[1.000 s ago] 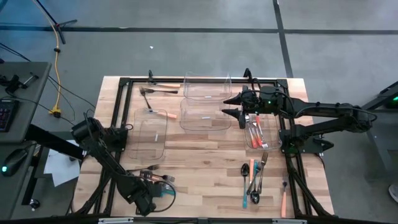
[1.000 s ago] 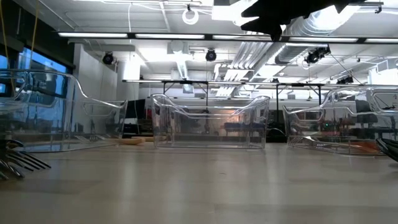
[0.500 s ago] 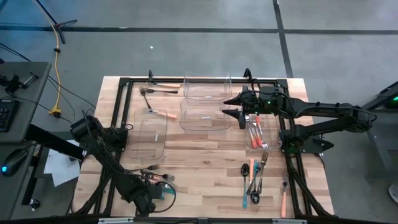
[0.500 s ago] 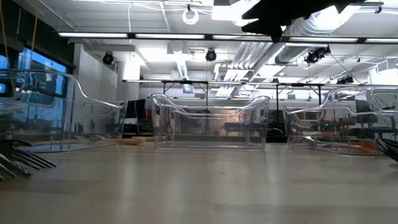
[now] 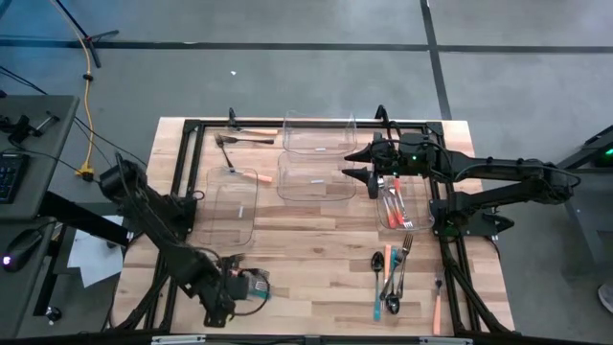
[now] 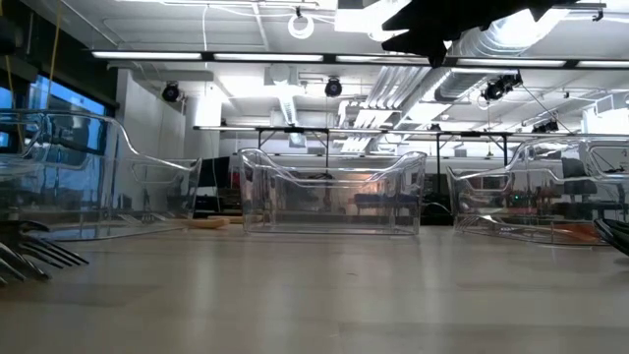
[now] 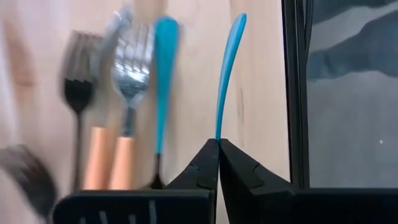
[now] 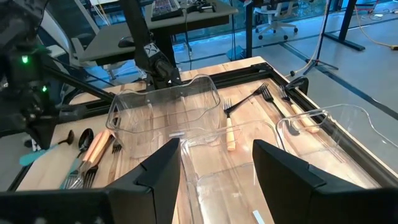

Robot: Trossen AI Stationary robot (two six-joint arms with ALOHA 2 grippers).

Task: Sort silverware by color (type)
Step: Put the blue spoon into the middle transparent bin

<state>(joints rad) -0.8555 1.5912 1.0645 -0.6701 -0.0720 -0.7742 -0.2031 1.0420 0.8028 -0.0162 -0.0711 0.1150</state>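
Pinching a teal-blue handled utensil [image 7: 227, 68] near its middle, the left gripper [image 5: 233, 285] sits low at about seven o'clock on the table [image 5: 306, 251], its fingers [image 7: 202, 169] clenched together on the thin handle, which rises clear of the wood in the left wrist view. Just beside it lie an all-black fork [image 7: 78, 96], a silver fork with an orange handle [image 7: 126, 93] and another teal-blue piece [image 7: 163, 74], side by side on the boards.

At about two o'clock the right gripper [image 5: 358, 164] hangs above the clear bins [image 5: 316, 158] with its fingers [image 8: 160, 167] partly open and holding nothing. The narrow bin [image 5: 397, 213] at three o'clock holds several orange-handled pieces [image 5: 395, 199].

A second loose group [image 5: 391, 273] of black, teal and orange utensils lies at five o'clock, with one orange-handled piece [image 5: 437, 305] a little apart toward the edge. At eleven o'clock, more orange-handled utensils [image 5: 251, 131] rest near the frame, and one [image 5: 247, 174] lies at the far end of the left-hand bin [image 5: 235, 209]
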